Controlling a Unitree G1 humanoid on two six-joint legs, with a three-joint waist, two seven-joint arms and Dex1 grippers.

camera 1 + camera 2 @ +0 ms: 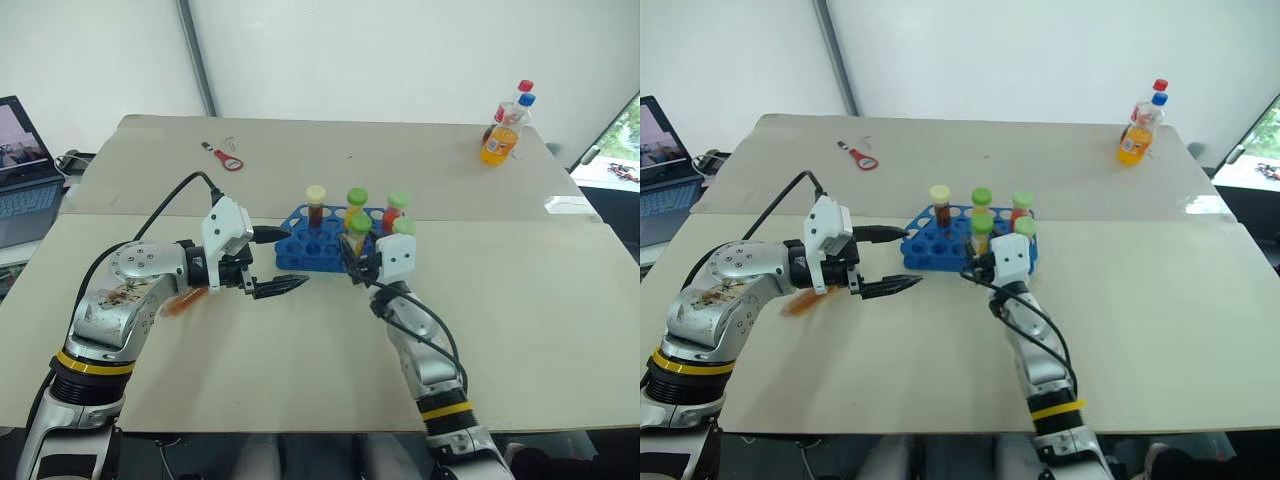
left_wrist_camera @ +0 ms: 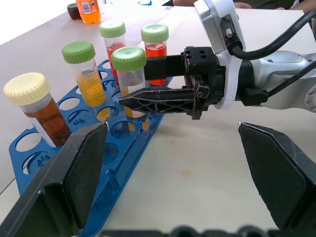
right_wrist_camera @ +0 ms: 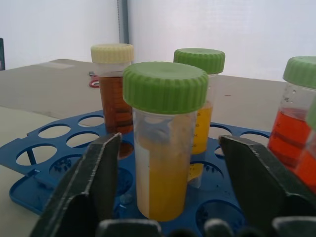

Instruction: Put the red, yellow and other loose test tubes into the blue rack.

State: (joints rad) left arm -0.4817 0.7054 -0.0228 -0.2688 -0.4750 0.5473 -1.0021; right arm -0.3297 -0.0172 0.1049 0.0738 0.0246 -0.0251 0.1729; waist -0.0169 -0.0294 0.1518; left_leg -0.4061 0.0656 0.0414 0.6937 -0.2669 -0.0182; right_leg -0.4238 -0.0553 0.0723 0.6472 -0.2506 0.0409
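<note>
Stood upright in the blue rack (image 1: pixel 300 245) at frame centre: yellow tube (image 3: pixel 165 148), long axis vertical, directly between the parted fingers of the right gripper (image 1: pixel 358 262), ungripped. Lay further left, also spread wide and empty: left gripper (image 1: pixel 283 288).

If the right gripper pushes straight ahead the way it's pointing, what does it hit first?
Most likely the green-capped tube of yellow liquid, which stands in the blue rack directly between the open fingers of the right gripper. Behind it stands a second yellow tube, though the spacing between them is hard to judge.
</note>
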